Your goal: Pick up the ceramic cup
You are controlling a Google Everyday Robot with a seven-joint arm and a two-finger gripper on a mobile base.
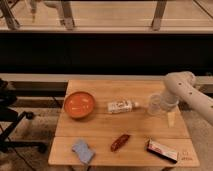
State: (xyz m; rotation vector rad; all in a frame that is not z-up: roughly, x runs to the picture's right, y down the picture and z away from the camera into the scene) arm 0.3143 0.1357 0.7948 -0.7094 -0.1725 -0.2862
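The ceramic cup is small, pale and whitish. It stands on the right side of the wooden table, just right of the lying clear plastic bottle. My gripper is at the end of the white arm, which reaches in from the right. The gripper is right at the cup's right side and partly overlaps it. The wide orange bowl sits at the table's left.
A red-brown packet lies at the front middle. A blue sponge lies at the front left and a dark red-and-white snack pack at the front right. A black office chair stands left of the table. A dark counter wall runs behind.
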